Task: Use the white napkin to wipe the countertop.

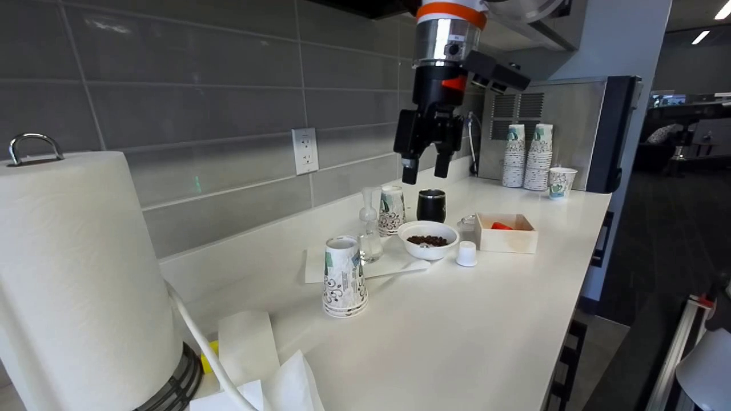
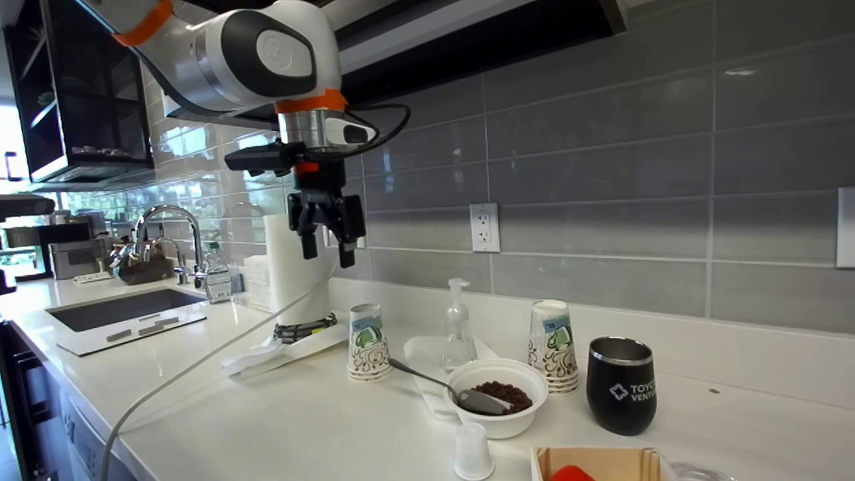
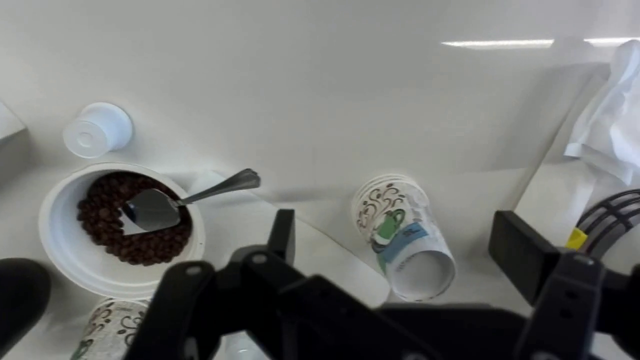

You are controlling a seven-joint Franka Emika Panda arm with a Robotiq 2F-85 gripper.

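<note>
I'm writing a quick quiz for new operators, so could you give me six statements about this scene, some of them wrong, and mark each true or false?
1. The gripper hangs open above the countertop. True.
2. The crumpled white napkin lies near the base of the paper-towel roll. True.
3. The gripper is holding the crumpled white napkin. False: it holds nothing.
4. The paper-towel roll lies on its side. False: it stands upright.
5. A spoon rests in the white bowl with small brown pieces. True.
6. The white bowl is turned upside down. False: it stands open side up.
</note>
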